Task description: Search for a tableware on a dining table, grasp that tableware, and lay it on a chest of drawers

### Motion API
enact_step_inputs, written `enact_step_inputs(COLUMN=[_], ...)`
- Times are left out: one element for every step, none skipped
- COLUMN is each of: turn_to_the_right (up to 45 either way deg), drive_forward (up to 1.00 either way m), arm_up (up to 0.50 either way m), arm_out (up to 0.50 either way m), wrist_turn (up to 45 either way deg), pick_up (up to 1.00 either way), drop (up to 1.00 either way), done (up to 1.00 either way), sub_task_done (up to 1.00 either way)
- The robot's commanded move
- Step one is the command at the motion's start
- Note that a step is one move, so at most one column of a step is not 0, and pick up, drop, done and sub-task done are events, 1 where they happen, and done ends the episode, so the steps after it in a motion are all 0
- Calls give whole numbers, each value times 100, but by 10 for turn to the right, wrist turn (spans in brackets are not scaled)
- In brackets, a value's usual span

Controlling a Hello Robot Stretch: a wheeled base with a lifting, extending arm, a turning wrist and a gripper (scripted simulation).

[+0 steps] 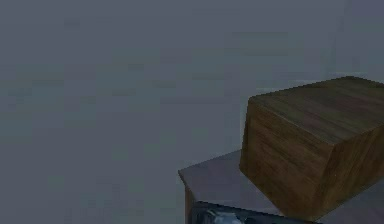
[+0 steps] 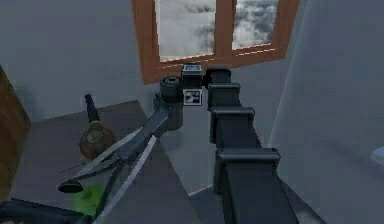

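In the arm side view the dark arm (image 2: 240, 150) rises from the bottom edge to two white marked squares (image 2: 190, 85). From the dark body beside them the gripper (image 2: 90, 195) reaches down and left, its two thin fingers (image 2: 120, 150) lying across a grey-brown top (image 2: 55, 150). A small green thing (image 2: 93, 203) shows at the finger ends, over that top, so I cannot tell whether the gripper holds anything. A bottle-like thing with a round brown body (image 2: 95, 135) and a dark neck stands on the top just beyond the fingers.
A wooden box (image 1: 315, 145) sits on a grey top (image 1: 215, 180) at the forward view's lower right; its edge (image 2: 8, 130) shows at the arm side view's left. A wood-framed window (image 2: 215, 30) is set in the far wall. Grey wall spans the forward view's left.
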Motion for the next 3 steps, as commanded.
enact_step_inputs(turn_to_the_right=[0,0,0], drive_forward=[0,0,0], arm_up=[0,-12,0], arm_out=[0,0,0], wrist_turn=[390,0,0], pick_up=[0,0,0], drop=[0,0,100], done=[0,0,0], sub_task_done=[0,0,0])
